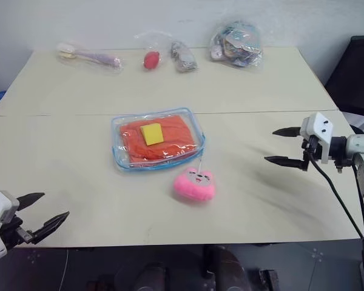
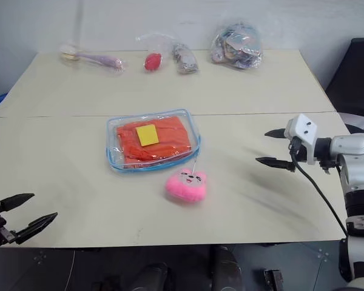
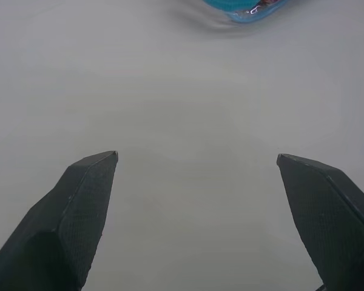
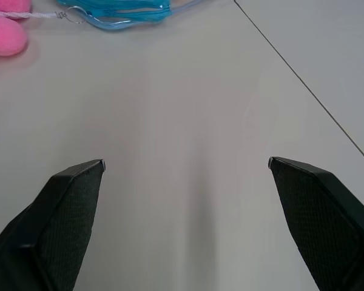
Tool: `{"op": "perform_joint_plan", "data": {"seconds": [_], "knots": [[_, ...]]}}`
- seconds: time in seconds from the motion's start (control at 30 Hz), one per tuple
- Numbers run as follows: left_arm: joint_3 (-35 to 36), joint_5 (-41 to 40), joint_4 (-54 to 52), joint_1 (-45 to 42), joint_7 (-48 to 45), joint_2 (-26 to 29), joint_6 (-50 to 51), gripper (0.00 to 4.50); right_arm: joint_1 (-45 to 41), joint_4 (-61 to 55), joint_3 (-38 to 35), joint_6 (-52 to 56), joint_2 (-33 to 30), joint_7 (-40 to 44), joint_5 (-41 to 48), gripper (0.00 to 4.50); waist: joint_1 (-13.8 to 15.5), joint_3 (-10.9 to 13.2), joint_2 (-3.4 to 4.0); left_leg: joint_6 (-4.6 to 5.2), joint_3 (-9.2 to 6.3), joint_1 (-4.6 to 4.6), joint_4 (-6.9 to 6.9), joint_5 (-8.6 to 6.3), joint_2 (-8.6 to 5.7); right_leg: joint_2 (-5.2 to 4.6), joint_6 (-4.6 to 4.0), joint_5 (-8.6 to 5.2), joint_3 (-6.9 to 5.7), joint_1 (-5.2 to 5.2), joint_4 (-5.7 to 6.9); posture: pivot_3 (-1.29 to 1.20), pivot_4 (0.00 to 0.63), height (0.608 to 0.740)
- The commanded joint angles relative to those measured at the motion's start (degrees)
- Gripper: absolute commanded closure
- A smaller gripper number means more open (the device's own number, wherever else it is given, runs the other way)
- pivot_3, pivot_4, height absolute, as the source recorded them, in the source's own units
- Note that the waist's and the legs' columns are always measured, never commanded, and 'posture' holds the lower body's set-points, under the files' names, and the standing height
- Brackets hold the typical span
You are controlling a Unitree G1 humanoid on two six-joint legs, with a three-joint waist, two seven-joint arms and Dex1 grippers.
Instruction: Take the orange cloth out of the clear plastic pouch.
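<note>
Both the left gripper point(image 1: 43, 212) and right gripper point(image 1: 283, 146) hover with fingers spread wide and empty, well apart from the flat clear plastic pouch with light blue trim point(image 1: 122, 162), which lies on the pale table point(image 1: 261, 200) enclosing the folded bright orange cloth point(image 1: 173, 142), apparently flanking it for a 2-handed approach.

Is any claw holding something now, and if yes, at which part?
Nothing is held. The left claw and right claw are both open and empty, apart from the clear plastic pouch with the orange cloth inside.

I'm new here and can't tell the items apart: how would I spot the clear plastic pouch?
Find the pale table; near its middle lies the clear plastic pouch, flat, blue-edged, holding the orange cloth. The pink plush toy sits beside it; the thin bags along the far edge lack blue trim.
</note>
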Motion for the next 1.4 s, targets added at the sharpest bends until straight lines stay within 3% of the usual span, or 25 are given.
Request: {"op": "perform_joint_plan", "data": {"seconds": [0.03, 0.53, 0.77, 0.9, 1.07, 1.23, 1.4], "knots": [[1.1, -1.4, -0.3, -0.3, 0.2, -0.4, 0.5, 0.03, -1.1, -0.5, -2.1, 0.6, -0.7, 0.0, 1.2, 0.00, 0.0, 0.0, 0.00, 0.00, 0.00, 0.00, 0.00, 0.00, 0.00, 0.00, 0.00, 0.00, 0.00, 0.00, 0.00, 0.00, 0.150, 0.740], [-2.1, -4.5, -6.6, -5.9, 1.6, 0.8, 2.6, 0.03, 1.4, -11.0, -3.2, 8.5, 0.4, 1.9, 7.4, 0.00, 0.2, 0.0, 0.00, 0.00, 0.09, 0.03, 0.01, 0.00, 0.02, 0.00, 0.00, 0.01, 0.11, -0.02, 0.09, 0.00, 0.150, 0.740], [-15.3, -7.4, -13.6, -26.7, 21.1, 1.3, 20.7, 0.03, 6.8, -34.2, -2.7, 19.5, 5.7, -5.2, 15.0, 0.00, 0.3, 0.0, -0.05, -0.04, 0.01, 0.06, 0.09, 0.02, -0.05, -0.02, 0.03, 0.07, 0.53, 0.00, 0.21, 0.00, 0.150, 0.740], [-22.2, -9.6, -16.0, -39.9, 35.5, -5.1, 33.7, 0.03, 9.0, -46.6, 0.2, 26.7, 10.9, -15.2, 15.5, 0.00, 0.2, -0.1, -0.13, -0.05, 0.04, 0.09, 0.05, 0.03, -0.29, 0.02, 0.04, 0.08, 0.51, -0.05, 0.21, 0.00, 0.150, 0.740], [-30.7, -8.2, -13.5, -55.2, 46.5, -14.2, 46.2, 0.03, 11.3, -52.8, 1.0, 30.5, 12.9, -19.4, 16.6, 0.00, 1.0, -0.1, -0.31, -0.12, 0.05, 0.09, 0.16, 0.07, -0.41, 0.10, 0.07, 0.10, 0.49, 0.00, 0.25, 0.00, 0.150, 0.740], [-35.5, -3.6, -8.8, -61.0, 46.4, -11.9, 46.1, 0.03, 11.0, -52.4, -0.5, 30.6, 11.4, -19.3, 16.8, 0.00, 0.7, -0.2, -0.34, -0.13, 0.19, 0.13, 0.13, 0.08, -0.40, 0.22, 0.11, 0.13, 0.52, -0.03, 0.23, 0.00, 0.150, 0.740], [-30.0, -5.2, -7.2, -59.6, 37.8, -4.4, 42.8, 0.03, 7.0, -51.8, 3.1, 33.8, 15.1, -22.5, 17.0, 0.00, -0.8, -0.2, -0.35, -0.26, 0.76, 0.15, 0.01, 0.14, -0.22, 0.40, 0.03, 0.09, 0.60, -0.09, 0.23, 0.00, 0.150, 0.740]]}}
